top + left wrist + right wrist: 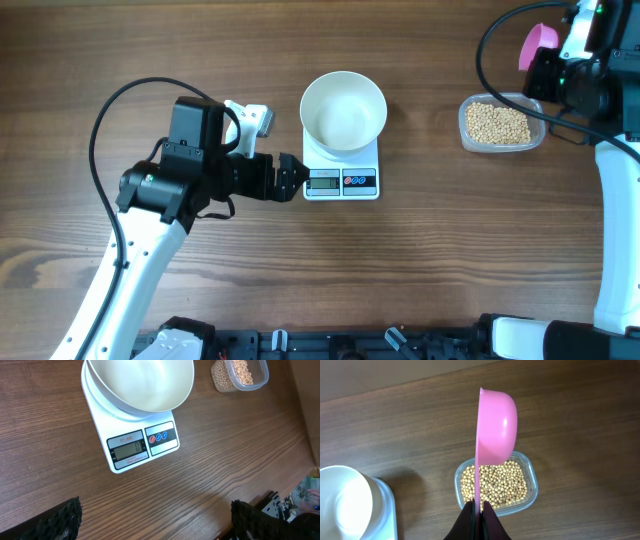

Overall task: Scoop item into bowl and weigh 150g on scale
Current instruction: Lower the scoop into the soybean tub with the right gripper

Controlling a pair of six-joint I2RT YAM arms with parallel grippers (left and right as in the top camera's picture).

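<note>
The white bowl (343,110) stands empty on the white scale (341,182), whose display faces the front edge. Tan beans (499,123) fill a clear plastic tub at the right. My right gripper (479,510) is shut on the thin handle of a pink scoop (495,425), held on edge above the beans (495,485) and apart from them. No beans show in the scoop (538,42). My left gripper (292,178) stands open just left of the scale's display, nothing between its fingers. In the left wrist view the bowl (140,385) and scale (142,445) lie ahead of that gripper (156,520).
The clear tub (532,477) sits on the wooden table right of the scale (387,510) and bowl (342,500). A black cable (500,40) loops above the tub by the right arm. The table's front edge carries black fixtures (330,345).
</note>
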